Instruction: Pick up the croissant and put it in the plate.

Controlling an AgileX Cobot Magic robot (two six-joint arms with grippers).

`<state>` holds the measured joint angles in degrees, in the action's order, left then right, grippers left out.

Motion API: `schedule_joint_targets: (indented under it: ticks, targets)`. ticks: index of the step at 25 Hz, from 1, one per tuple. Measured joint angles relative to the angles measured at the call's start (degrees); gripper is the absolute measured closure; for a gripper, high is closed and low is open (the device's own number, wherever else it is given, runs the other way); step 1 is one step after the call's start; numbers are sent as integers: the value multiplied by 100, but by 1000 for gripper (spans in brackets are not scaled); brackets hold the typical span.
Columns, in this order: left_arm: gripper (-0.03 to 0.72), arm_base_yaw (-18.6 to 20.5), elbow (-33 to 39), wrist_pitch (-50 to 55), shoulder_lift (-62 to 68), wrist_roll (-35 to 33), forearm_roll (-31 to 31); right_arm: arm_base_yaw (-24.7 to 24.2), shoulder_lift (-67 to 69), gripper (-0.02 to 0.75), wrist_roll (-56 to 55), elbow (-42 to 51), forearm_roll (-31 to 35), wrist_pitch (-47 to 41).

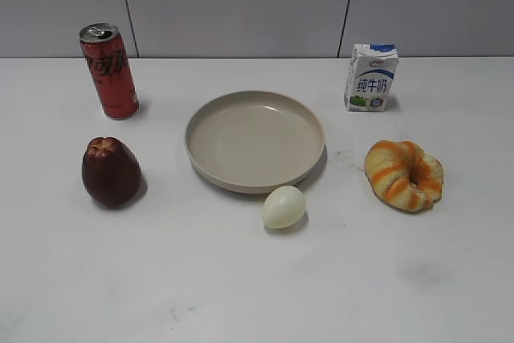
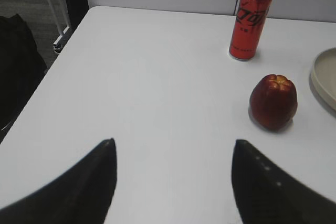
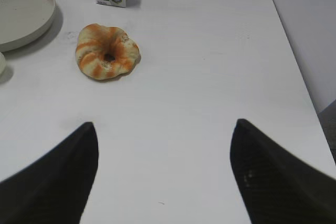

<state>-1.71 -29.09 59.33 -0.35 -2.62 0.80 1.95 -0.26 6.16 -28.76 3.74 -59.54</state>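
From my seat nothing has been grasped yet; I judge the task is at its very start, with the approach to the croissant still ahead.

Going left to right across the table: the red can stands upright at the far left, with a dark red fruit in front of it. My left tool hangs over bare table short of these, its two dark fingers spread wide with nothing between them. It has no part in this, I think.

In the middle lies the plate, with nothing on it. A pale egg sits just beside its near rim, possibly touching it; I cannot tell for sure.

To the right, the milk carton stands at the back, and the croissant lies flat on the table nearer me, well apart from the plate and clear of the carton. My right tool is open and holds nothing, with the croissant ahead of it and off to its left in the wrist view.

Next I would take the right tool forward and left, lower it with the fingers straddling the curled roll, close gently since the bread looks soft, then lift and carry it leftward over the plate, keeping clear of the egg.
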Motion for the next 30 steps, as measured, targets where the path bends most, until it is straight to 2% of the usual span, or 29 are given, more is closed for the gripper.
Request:
schedule_joint_targets:
  ticks: [11, 13, 20, 23, 27, 30]
  targets:
    - [185, 0, 0, 0, 0, 0, 0, 0, 176, 145, -197, -75, 20, 212]
    - [185, 0, 0, 0, 0, 0, 0, 0, 404, 145, -234, -112, 81, 863]
    - [185, 0, 0, 0, 0, 0, 0, 0, 1953, 145, -272, 419, 221, 4436]
    - [185, 0, 0, 0, 0, 0, 0, 0, 2997, 145, -272, 486, 221, 5283]
    - [185, 0, 0, 0, 0, 0, 0, 0, 4557, 145, -272, 79, 263, 5540]
    - [185, 0, 0, 0, 0, 0, 0, 97, 5644, 145, -276, -631, 496, 5091]
